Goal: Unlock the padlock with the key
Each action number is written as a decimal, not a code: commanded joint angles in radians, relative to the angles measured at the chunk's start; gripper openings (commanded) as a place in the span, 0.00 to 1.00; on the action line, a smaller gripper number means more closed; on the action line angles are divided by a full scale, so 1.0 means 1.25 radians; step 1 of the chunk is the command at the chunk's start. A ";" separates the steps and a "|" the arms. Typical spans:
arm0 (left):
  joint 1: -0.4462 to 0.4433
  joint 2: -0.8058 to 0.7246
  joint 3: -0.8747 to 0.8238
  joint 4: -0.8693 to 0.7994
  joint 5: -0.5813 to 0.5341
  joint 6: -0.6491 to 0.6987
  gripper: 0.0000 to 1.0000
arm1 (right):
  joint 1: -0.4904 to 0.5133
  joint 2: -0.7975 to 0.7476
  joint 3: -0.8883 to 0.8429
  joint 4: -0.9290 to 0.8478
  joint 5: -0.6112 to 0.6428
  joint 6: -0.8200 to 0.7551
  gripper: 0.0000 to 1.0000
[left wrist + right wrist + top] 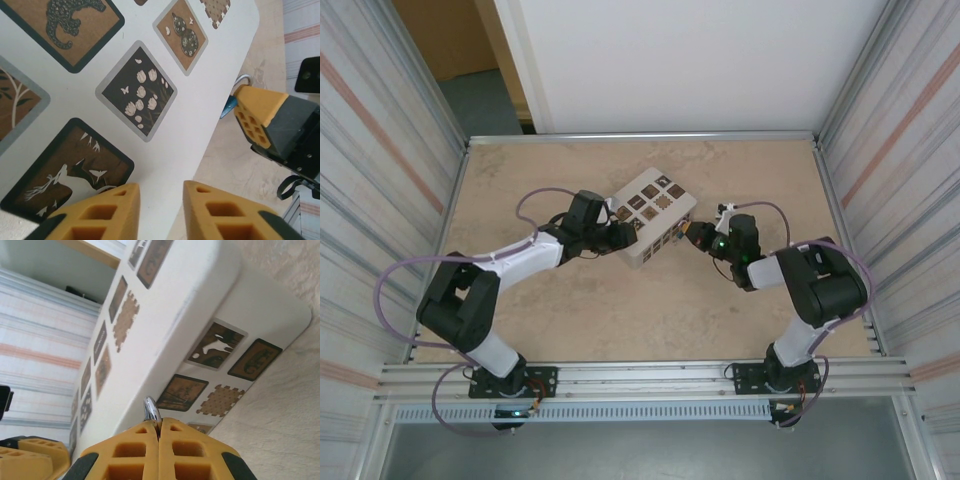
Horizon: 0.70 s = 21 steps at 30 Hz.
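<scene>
Right end effector point(160, 424) clamped shut on padlock point(152, 412), metal loop protruding past fingertips point(135, 445), white box point(200, 305) just ahead. Left end effector point(161, 192) slightly parted, empty, box top beneath. Padlock judged small, light, stiff, slippery metal: pinch shackle, keep body free.

No writing, number or brand can be read. The white box point(200, 125) carries pictures, not words. On its top face are a deer panel point(70, 172), a flower panel point(137, 97), a gourd panel point(182, 35) and a leopard panel point(70, 22). The brown panels on its side include an animal panel and a jigsaw-shaped panel
</scene>
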 commanded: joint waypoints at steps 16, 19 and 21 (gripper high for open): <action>0.012 -0.213 -0.054 -0.123 -0.045 0.005 0.49 | -0.003 -0.318 0.064 -0.485 0.042 -0.242 0.00; 0.023 -0.264 -0.075 -0.153 -0.073 0.015 0.50 | 0.017 -0.363 0.083 -0.572 0.066 -0.279 0.00; 0.031 -0.300 -0.091 -0.174 -0.092 0.021 0.51 | 0.028 -0.391 0.096 -0.630 0.077 -0.300 0.00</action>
